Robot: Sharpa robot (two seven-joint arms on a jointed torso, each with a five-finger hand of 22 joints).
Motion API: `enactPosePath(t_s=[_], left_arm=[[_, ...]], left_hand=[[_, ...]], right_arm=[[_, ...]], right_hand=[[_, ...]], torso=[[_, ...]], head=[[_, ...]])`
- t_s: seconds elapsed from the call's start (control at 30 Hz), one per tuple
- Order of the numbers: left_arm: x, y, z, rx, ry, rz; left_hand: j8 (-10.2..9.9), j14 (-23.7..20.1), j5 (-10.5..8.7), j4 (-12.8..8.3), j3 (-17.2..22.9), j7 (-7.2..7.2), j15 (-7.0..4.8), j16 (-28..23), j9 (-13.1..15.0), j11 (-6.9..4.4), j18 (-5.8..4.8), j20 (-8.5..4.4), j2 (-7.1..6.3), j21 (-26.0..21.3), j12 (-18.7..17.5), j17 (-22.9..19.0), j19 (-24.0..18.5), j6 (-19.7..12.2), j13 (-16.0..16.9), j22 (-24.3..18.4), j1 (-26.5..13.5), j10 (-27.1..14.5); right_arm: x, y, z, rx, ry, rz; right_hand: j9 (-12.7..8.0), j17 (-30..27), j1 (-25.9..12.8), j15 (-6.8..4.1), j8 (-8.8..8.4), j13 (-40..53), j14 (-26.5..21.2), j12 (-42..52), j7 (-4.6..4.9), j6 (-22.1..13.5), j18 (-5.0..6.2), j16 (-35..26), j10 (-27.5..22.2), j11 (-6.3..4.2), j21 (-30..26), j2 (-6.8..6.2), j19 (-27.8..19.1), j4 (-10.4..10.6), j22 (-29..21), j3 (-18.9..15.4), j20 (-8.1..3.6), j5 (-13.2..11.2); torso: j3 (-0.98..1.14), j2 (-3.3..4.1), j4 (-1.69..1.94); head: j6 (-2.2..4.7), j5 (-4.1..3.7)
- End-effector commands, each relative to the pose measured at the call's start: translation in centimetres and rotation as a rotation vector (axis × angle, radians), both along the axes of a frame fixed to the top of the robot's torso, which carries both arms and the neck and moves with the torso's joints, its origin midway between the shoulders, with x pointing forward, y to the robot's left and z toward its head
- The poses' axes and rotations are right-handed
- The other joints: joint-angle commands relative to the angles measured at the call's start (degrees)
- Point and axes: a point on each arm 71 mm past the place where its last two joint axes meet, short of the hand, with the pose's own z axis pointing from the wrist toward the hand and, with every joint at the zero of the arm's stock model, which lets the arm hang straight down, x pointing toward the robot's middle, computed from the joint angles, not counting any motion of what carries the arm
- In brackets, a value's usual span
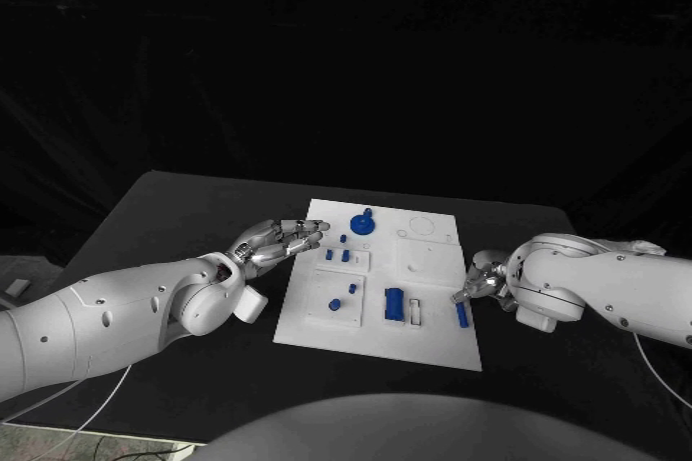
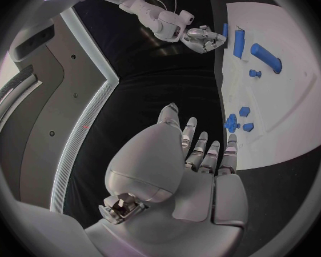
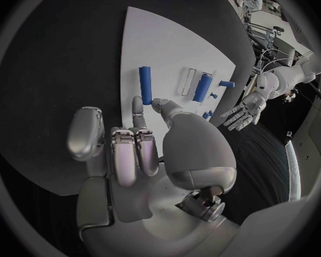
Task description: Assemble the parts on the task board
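1. Right hand (image 1: pixel 483 278), head view: low at the right edge of the task board (image 1: pixel 378 326) on the black worktop (image 1: pixel 188 206), fingertips holding a blue peg (image 1: pixel 463 315) by its end. Left hand (image 1: pixel 278 240) hovers flat, released, off the board's left edge, likely waiting.
2. Left wrist view: left hand (image 2: pixel 196 165) spread, grasping nothing; small blue parts (image 2: pixel 239 121) lie on the board just past its fingertips.
3. Right wrist view: right hand (image 3: pixel 143 148) part curled, blue peg (image 3: pixel 145 85) held by its end in the fingertips. A blue cylinder (image 3: pixel 202 87) rests near a slot.
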Motion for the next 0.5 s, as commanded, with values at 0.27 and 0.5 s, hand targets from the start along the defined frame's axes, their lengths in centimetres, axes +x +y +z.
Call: enactPosePath(t_s=[0.27, 0.5], left_arm=[[-0.1, -0.4, 0.0, -0.013, 0.009, -0.023], [-0.1, -0.5, -0.1, -0.013, 0.011, -0.025]], left_hand=[[0.27, 0.20, 0.43, 0.04, 0.40, 0.18, 0.08, 0.20, -0.01, 0.08, 0.70, 0.03, -0.01, 0.08, -0.38, 0.02, -0.02, -0.35, -0.03, -0.17, 0.79, 0.10], [0.27, 0.20, 0.43, 0.04, 0.40, 0.18, 0.08, 0.20, -0.01, 0.08, 0.70, 0.03, -0.01, 0.08, -0.38, 0.02, -0.02, -0.35, -0.03, -0.17, 0.79, 0.10]], right_arm=[[-0.2, 1.8, 0.5, 0.058, 0.032, 0.011], [0.0, 2.9, 0.4, 0.088, 0.060, 0.007]], right_hand=[[0.20, 15.06, 0.16, -0.09, 0.19, 15.05, 5.98, 0.22, -0.19, 0.15, 0.26, 0.20, 5.97, -0.01, 0.32, -0.06, -0.09, -0.24, 7.96, 0.04, -0.01, -0.25], [0.36, 15.06, 0.05, -0.10, 0.29, 15.05, 5.98, 0.22, -0.19, 0.20, 0.29, 0.20, 5.97, -0.02, 0.17, 0.05, -0.12, -0.25, 7.92, 0.13, -0.02, -0.36]], torso=[[0.01, 0.00, 0.06], [-0.02, 0.01, 0.03]], head=[[-0.01, -0.08], [-0.01, -0.24]])
